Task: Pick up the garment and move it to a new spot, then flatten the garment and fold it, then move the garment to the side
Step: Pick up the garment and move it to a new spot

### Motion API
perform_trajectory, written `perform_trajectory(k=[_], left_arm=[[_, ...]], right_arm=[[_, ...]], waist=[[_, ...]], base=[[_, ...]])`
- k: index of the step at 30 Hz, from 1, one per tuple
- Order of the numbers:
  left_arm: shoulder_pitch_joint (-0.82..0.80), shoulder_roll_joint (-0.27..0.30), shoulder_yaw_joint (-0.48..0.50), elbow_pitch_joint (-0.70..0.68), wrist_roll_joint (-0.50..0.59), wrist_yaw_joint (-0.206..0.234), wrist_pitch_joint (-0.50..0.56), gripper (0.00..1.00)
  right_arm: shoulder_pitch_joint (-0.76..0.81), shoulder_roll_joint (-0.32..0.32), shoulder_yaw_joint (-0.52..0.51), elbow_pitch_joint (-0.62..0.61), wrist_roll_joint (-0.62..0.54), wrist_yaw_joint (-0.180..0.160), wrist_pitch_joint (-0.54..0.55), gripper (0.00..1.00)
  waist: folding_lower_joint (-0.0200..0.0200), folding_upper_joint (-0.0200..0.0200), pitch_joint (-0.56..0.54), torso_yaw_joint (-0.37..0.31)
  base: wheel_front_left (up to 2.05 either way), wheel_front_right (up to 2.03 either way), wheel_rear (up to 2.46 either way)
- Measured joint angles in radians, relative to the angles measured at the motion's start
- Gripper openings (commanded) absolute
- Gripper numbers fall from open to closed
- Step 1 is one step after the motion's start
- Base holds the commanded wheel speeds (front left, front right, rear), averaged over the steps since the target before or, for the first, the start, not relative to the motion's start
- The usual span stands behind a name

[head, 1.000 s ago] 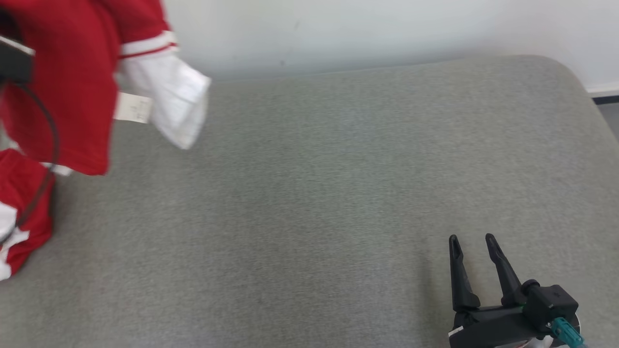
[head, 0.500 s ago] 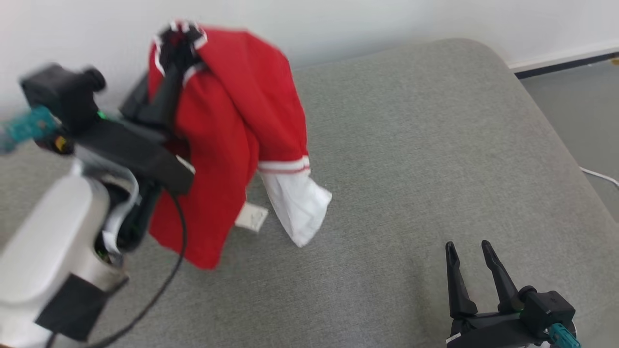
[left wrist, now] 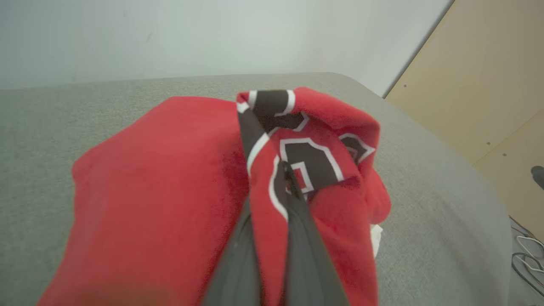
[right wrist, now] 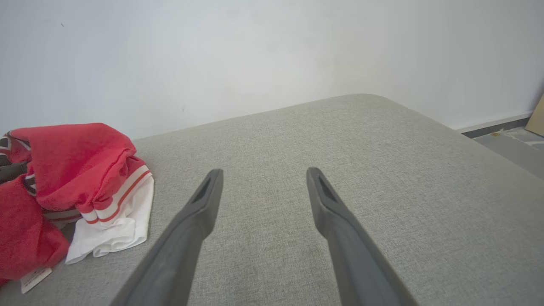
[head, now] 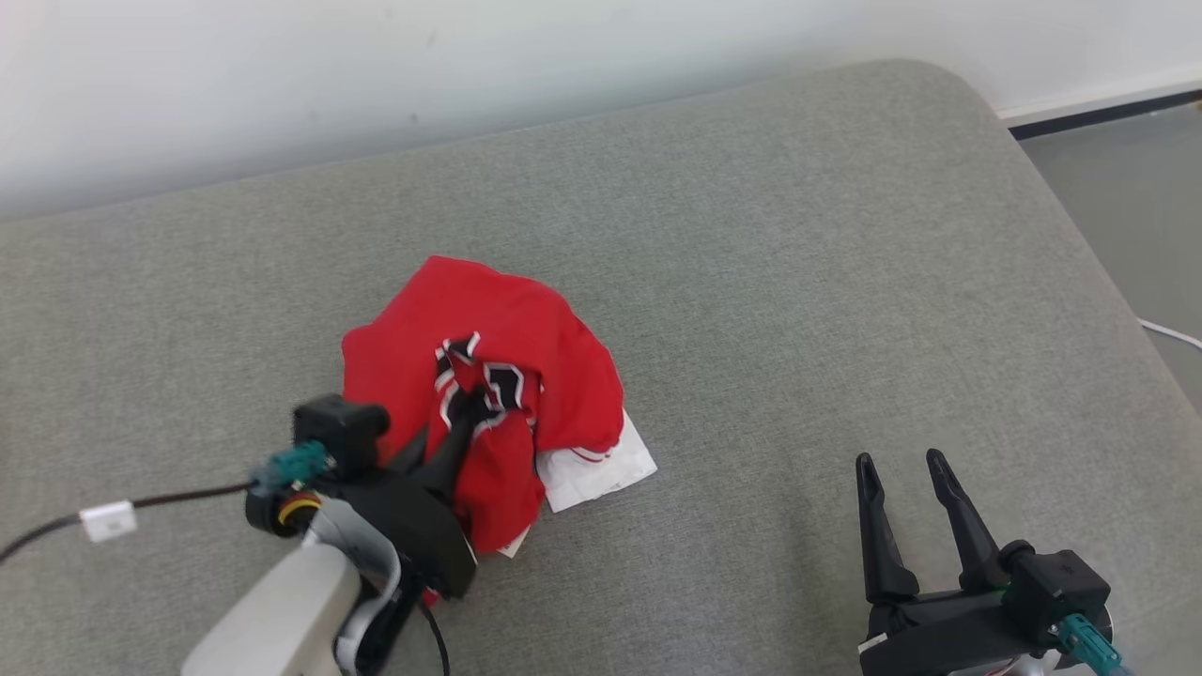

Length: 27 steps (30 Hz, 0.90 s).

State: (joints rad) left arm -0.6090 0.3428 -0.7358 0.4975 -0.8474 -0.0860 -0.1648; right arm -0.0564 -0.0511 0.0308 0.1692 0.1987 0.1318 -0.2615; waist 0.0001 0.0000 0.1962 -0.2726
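Observation:
The garment is red with white sleeve ends and black-and-white lettering, lying in a crumpled heap near the middle of the grey cushioned surface. My left gripper is shut on a fold of the garment at the lettering, its fingers partly buried in cloth. The left wrist view shows the fabric pinched between the two fingers. My right gripper stands open above bare surface at the lower right, well clear of the garment. In the right wrist view its gripper holds nothing.
A pale wall runs along the far edge of the surface. The surface's rounded right edge drops to a grey floor with a white cable. A black cable with a white tag trails from my left wrist.
The left arm has brought the hanging garment down onto the surface, where it now lies heaped. The head camera has shifted. The right gripper has stayed open in place.

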Motion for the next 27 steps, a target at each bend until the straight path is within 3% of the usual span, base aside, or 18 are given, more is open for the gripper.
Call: perform_trajectory(k=[1,2,3,12,18,22,27], left_arm=[[0.006,-0.010,-0.011,0.017,0.004,-0.002,-0.005,0.18],[0.009,-0.018,-0.020,0.036,0.011,-0.005,-0.015,0.72],[0.010,-0.024,-0.027,0.052,0.013,-0.011,-0.021,1.00],[-0.019,-0.066,-0.009,0.056,0.022,-0.028,-0.081,1.00],[-0.019,-0.041,0.038,0.004,0.045,-0.009,-0.094,1.00],[0.004,-0.015,0.120,-0.059,0.074,0.021,-0.095,1.00],[0.126,0.004,0.335,-0.239,0.238,0.069,-0.098,1.00]], right_arm=[[-0.001,0.000,0.000,-0.001,-0.004,0.000,0.000,1.00],[-0.001,0.000,-0.001,-0.001,-0.007,0.000,0.000,1.00],[-0.001,0.000,0.001,-0.002,-0.008,0.000,0.000,1.00],[0.012,0.000,-0.010,-0.008,-0.021,0.000,0.000,1.00],[0.018,0.000,-0.014,-0.004,-0.024,0.000,0.000,1.00],[0.018,0.000,-0.012,-0.006,-0.025,0.000,0.000,1.00],[0.022,0.000,-0.014,-0.018,-0.034,0.000,0.000,1.00]], waist=[[0.0000,0.0000,-0.002,0.005],[0.0000,0.0000,-0.004,0.010],[0.0000,-0.0001,-0.006,0.015],[0.0000,0.0000,-0.035,0.074],[-0.0001,0.0000,-0.057,0.121],[-0.0001,0.0000,-0.068,0.141],[-0.0001,-0.0001,-0.084,0.164]], base=[[0.00,0.00,0.00],[0.00,0.00,0.00],[0.00,0.00,0.00],[0.00,0.00,0.00],[0.00,0.00,0.00],[0.00,0.00,0.00],[0.00,0.00,0.00]])
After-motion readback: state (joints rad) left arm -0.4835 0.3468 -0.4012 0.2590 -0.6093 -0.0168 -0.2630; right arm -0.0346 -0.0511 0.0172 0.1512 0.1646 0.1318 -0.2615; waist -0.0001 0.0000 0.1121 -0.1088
